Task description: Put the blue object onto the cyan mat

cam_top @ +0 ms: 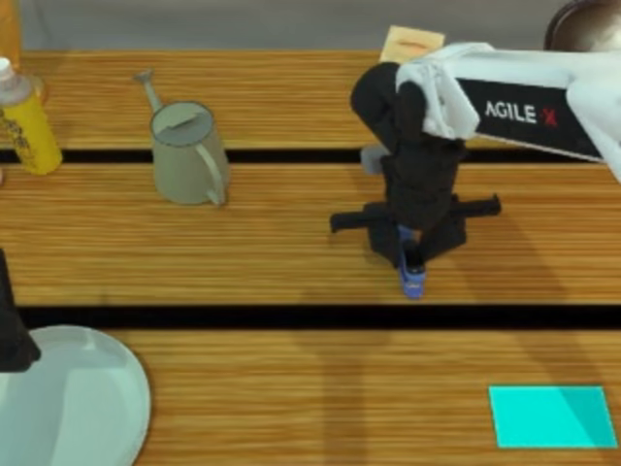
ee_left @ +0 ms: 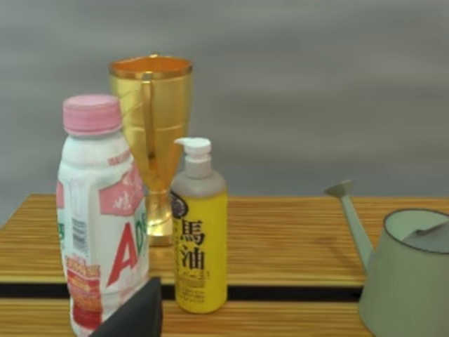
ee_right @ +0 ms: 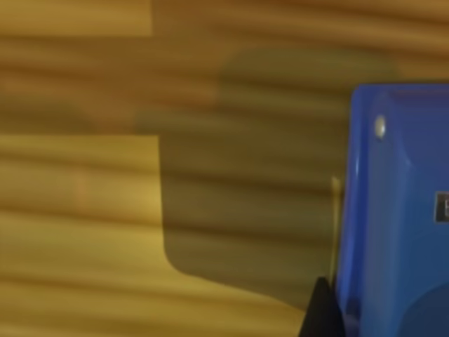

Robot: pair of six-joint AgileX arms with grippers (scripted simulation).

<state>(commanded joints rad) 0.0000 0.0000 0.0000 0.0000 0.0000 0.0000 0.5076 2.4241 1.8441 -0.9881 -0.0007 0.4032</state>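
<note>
Top view: blue object [cam_top: 413, 277] on the wood near table centre, just above the lower black groove, mostly hidden under right gripper [cam_top: 415, 254]. Right wrist view: blue casing [ee_right: 396, 210] fills one side, a dark fingertip [ee_right: 319, 312] right against its edge. Jaw state: cannot tell whether pinching or only straddling. Cyan mat [cam_top: 551, 416] at lower right corner, well apart, bare. Left gripper [cam_top: 12, 335] parked at left edge by pale plate [cam_top: 78, 403]. Watering can [cam_top: 186, 150] and yellow bottle [cam_top: 27, 121] far off the route. Risks, as judgement: off-centre hold on a narrow body, so twist or slip on lifting; early release short of the mat.
</note>
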